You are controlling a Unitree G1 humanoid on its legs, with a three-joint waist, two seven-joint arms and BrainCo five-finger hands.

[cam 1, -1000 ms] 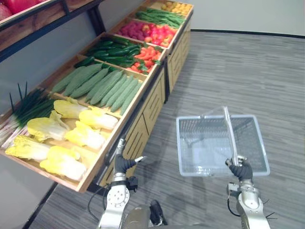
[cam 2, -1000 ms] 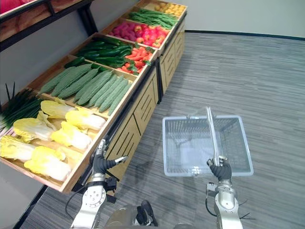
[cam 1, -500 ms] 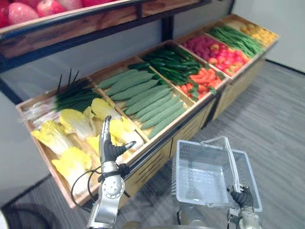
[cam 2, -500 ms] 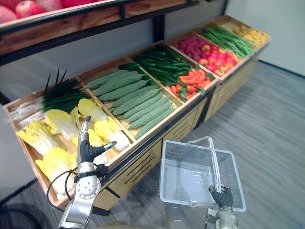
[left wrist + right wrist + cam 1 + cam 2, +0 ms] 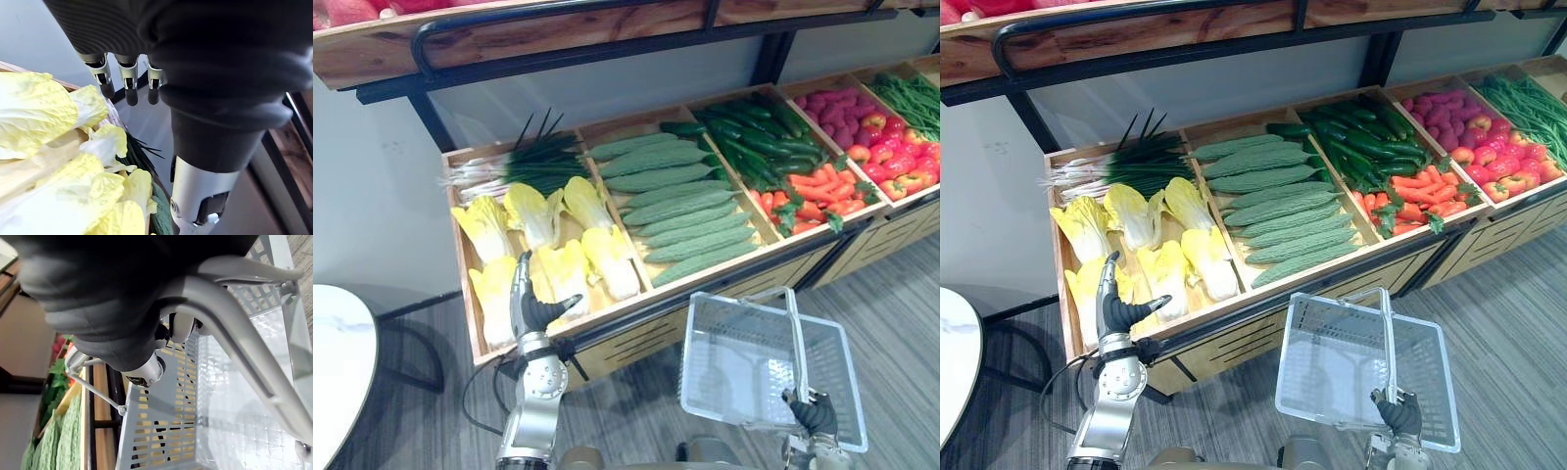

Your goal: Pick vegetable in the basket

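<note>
The left hand [image 5: 529, 309], fingers straight and thumb out, hovers over the cabbages [image 5: 607, 259] in the end bin [image 5: 460, 257], which look light, leafy and easily bruised, best cupped round the firm pale stem, while the right hand [image 5: 813, 411] grips the empty basket [image 5: 734, 362] by its handle.

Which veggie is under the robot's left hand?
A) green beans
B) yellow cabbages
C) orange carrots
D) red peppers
B: the left hand, fingers straight, hovers over the yellow cabbages, while the right hand grips the handle of the basket.
</note>
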